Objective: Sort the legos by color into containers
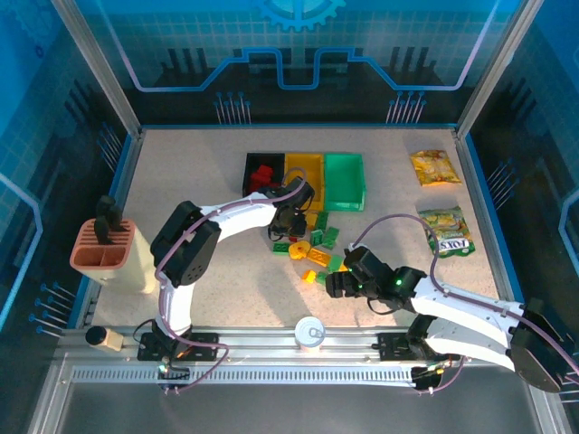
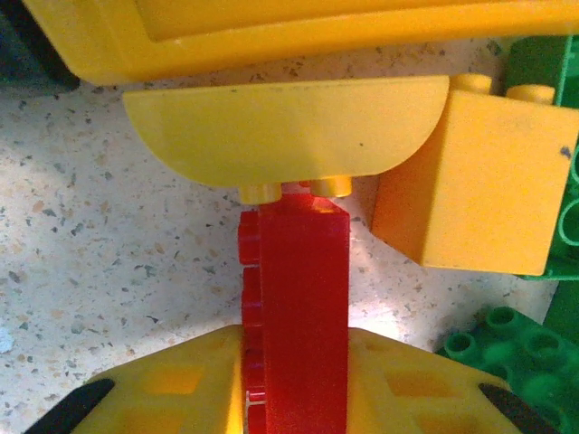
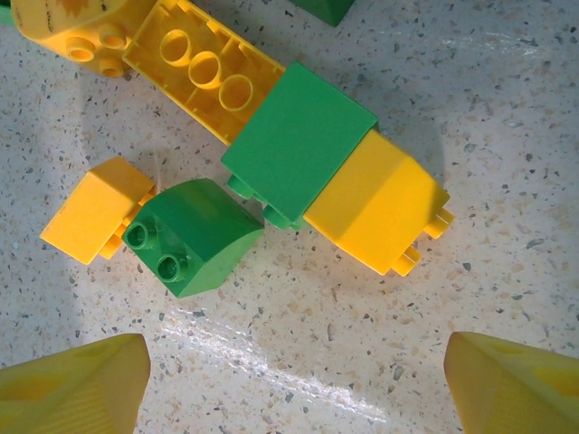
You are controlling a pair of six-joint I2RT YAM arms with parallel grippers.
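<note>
Three containers stand side by side at the back: black bin (image 1: 247, 176) with red legos in it, yellow bin (image 1: 304, 160), green bin (image 1: 344, 178). Loose yellow and green legos (image 1: 317, 246) lie scattered in front of them. My left gripper (image 1: 288, 221) (image 2: 294, 402) is shut on a red lego (image 2: 303, 307) standing on edge, just short of a curved yellow lego (image 2: 289, 136) and the yellow bin's wall (image 2: 317, 36). My right gripper (image 1: 333, 282) (image 3: 298, 384) hangs open over bare table, near a curved green lego (image 3: 190, 231), a green block (image 3: 298, 149) and a yellow block (image 3: 375, 208).
A terracotta ridged holder (image 1: 101, 244) stands at the left edge. Two snack packets (image 1: 434, 167) (image 1: 448, 231) lie at the right. A white round drink can (image 1: 309, 332) sits at the front rail. Orange (image 2: 479, 190) and green (image 2: 516, 353) legos crowd the left gripper's right side.
</note>
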